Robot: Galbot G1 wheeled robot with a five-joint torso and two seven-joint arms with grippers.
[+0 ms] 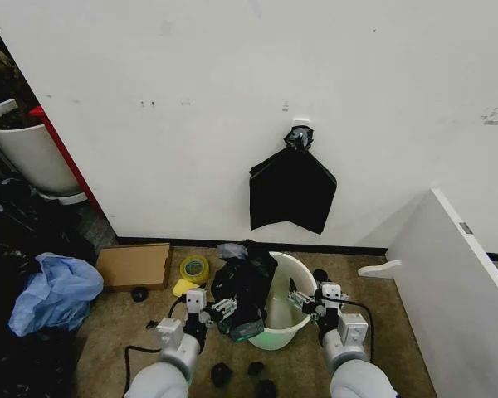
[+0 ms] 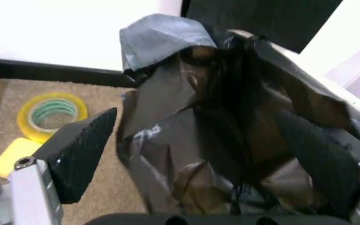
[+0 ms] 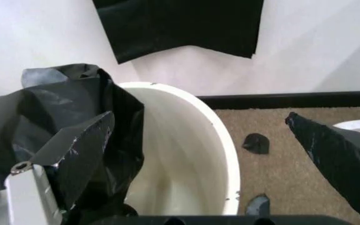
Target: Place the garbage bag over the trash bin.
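The trash bin (image 1: pixel 286 308) is an off-white bucket standing on the carpet in front of me. The glossy black garbage bag (image 1: pixel 242 290) is crumpled and draped over the bin's left rim and side. My left gripper (image 1: pixel 221 308) sits against the bag's left side. In the left wrist view its fingers (image 2: pixel 83 149) stand wide apart, open, with the bag (image 2: pixel 230 122) bulging between them. My right gripper (image 1: pixel 303 300) is at the bin's right rim, open. In the right wrist view the bin's rim (image 3: pixel 221 140) lies between its spread fingers (image 3: pixel 80 152), with the bag (image 3: pixel 73 101) on the left rim.
A flat black bag bundle (image 1: pixel 292 189) hangs on the wall behind the bin. A yellow tape roll (image 1: pixel 194 268), a cardboard box (image 1: pixel 134 265) and a pale blue bag (image 1: pixel 54 294) lie to the left. A white panel (image 1: pixel 456 282) stands at the right, and small dark objects (image 1: pixel 221 375) lie near my base.
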